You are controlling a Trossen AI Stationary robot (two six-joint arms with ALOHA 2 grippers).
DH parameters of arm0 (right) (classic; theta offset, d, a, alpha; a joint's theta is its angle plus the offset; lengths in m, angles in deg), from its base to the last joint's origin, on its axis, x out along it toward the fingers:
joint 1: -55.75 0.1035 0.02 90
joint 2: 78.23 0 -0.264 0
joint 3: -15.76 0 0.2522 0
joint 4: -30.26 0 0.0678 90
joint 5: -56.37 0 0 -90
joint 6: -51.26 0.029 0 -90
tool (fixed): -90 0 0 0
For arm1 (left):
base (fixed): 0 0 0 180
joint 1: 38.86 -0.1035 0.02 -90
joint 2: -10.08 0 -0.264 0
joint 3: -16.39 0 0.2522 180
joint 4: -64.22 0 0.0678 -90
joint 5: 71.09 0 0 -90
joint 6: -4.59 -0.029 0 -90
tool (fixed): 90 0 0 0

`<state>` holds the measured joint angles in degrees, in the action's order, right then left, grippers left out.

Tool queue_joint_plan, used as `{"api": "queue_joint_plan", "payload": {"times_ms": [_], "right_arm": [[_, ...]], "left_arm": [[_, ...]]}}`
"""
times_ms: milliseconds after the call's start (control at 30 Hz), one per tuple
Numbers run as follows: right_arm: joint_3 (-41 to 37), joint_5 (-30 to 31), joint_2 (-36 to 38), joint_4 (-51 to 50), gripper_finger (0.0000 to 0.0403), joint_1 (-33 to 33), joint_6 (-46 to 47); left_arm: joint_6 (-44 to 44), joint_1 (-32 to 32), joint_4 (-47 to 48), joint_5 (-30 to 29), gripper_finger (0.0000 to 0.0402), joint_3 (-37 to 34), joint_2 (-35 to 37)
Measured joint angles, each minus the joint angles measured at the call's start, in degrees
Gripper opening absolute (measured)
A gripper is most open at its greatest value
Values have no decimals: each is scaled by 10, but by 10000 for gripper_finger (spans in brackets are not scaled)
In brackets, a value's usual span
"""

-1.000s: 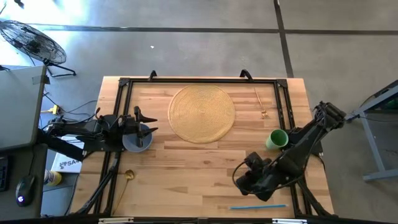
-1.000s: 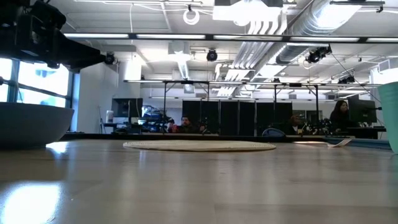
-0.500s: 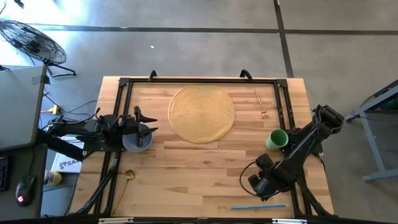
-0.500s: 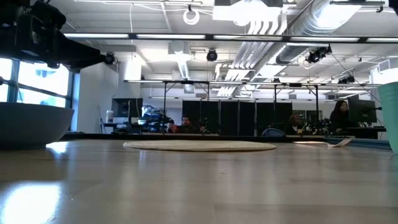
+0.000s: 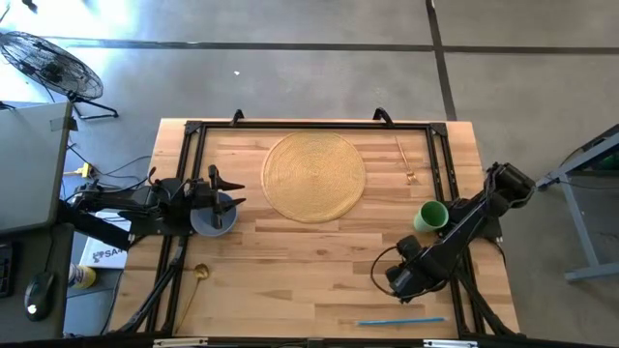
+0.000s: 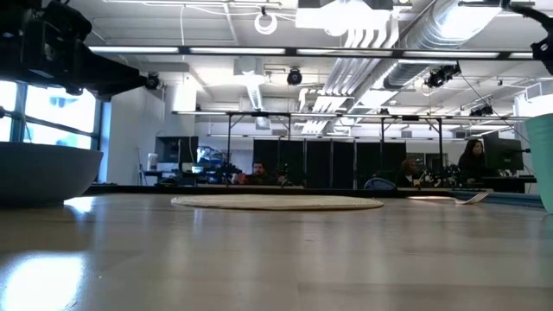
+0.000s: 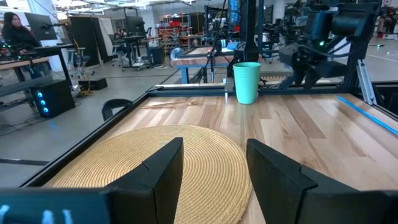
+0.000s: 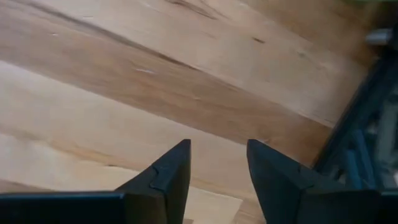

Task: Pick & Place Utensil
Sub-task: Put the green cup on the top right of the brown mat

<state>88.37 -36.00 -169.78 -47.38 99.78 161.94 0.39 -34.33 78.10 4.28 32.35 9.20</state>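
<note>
Right gripper (image 5: 398, 281), fingers parted and empty, hovers near what looks like a blue utensil (image 5: 401, 322).

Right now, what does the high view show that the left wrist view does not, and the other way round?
Only the high view shows the blue bowl under the left arm and the gold spoon. Only the left wrist view shows a person at a desk. Both show the woven placemat, green cup, blue straw and fork.
</note>
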Motion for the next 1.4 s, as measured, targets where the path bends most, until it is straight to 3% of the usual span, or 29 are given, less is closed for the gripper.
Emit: {"api": "queue_joint_plan", "payload": {"times_ms": [233,467,733,1067,1400], "right_arm": [[-15,-45,0,21,180,-1,16],[-16,-37,0,8,283,15,35],[-16,-5,0,-100,393,15,52],[-16,67,0,-163,399,16,64],[-16,89,0,-206,397,39,92]], "left_arm": [[0,0,0,0,172,0,0],[0,0,0,0,172,0,0],[0,0,0,0,172,0,0],[0,0,0,0,172,0,0],[0,0,0,0,172,0,0]]}}
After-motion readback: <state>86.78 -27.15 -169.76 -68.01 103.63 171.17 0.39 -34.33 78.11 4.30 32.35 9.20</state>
